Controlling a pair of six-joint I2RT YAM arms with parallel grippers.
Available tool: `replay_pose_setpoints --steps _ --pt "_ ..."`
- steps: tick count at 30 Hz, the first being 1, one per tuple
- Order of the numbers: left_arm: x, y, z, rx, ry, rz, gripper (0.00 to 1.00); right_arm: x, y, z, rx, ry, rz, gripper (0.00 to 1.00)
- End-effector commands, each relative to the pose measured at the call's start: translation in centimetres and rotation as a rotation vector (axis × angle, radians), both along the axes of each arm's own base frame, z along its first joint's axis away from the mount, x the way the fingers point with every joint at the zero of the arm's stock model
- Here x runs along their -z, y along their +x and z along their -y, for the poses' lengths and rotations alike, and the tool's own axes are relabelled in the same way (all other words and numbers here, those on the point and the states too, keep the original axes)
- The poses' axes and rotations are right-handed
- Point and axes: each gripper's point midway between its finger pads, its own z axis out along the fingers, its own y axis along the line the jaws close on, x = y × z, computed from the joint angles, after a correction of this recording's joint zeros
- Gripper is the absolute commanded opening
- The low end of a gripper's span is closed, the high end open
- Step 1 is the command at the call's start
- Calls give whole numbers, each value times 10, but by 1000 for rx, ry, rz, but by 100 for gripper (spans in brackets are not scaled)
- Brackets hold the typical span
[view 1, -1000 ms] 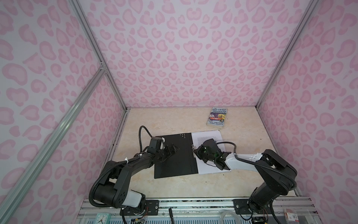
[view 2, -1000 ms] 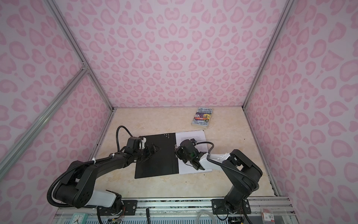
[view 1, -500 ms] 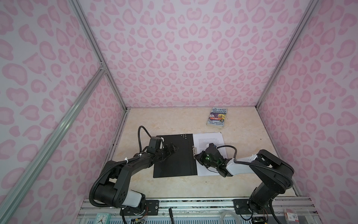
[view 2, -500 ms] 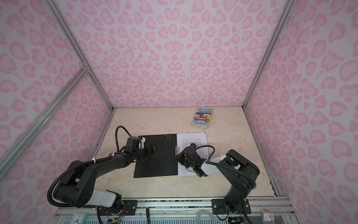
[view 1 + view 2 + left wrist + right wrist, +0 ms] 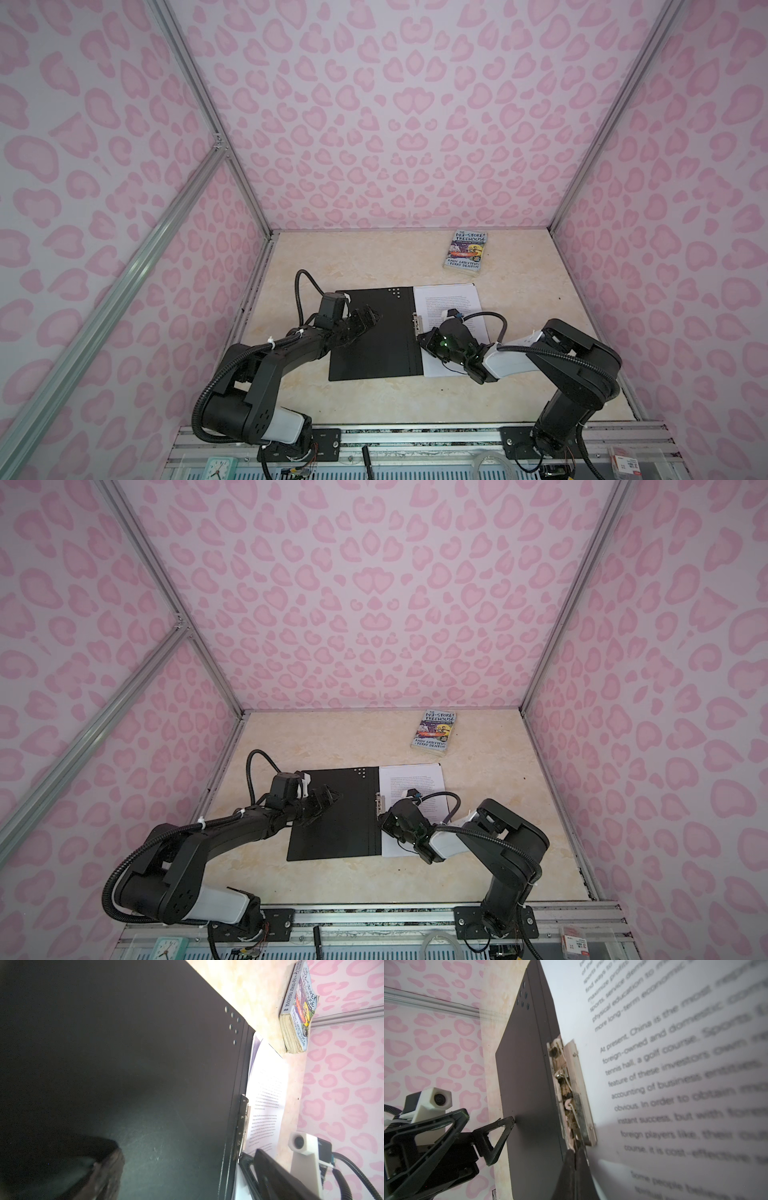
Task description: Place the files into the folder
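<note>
folder (image 5: 374, 332) lies open flat on desk (image 5: 365, 257), files (image 5: 451, 300) on its right half by the spine clip (image 5: 417, 324). left tool (image 5: 370, 321) wide, one finger on left cover; right tool (image 5: 420, 337) pinched shut, holding clip end. likely clamping: press clip straight down, don't drag sheets
</note>
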Motion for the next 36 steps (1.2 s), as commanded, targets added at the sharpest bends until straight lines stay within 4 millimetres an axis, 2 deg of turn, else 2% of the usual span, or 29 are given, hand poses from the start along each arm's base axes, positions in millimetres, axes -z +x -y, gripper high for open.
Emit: replay_pose_setpoints --steps 1,11,20,22,29,36 --pt "23 -16 -17 -42 86 -96 99 60 -33 59 60 -312 -176 0" --pt "24 -15 -19 -48 91 -99 99 72 -40 69 75 -375 -192 0" --pt "26 -16 -18 -47 83 -103 99 76 -39 48 21 -374 -198 0" --pt "25 -15 -18 -47 80 -101 99 71 -36 40 -7 -369 -190 0" --pt "27 -15 -17 -45 77 -105 99 45 -18 -7 -143 -206 -106 0" --pt "27 -16 -18 -50 81 -106 99 24 -10 -19 -171 -154 -51 0"
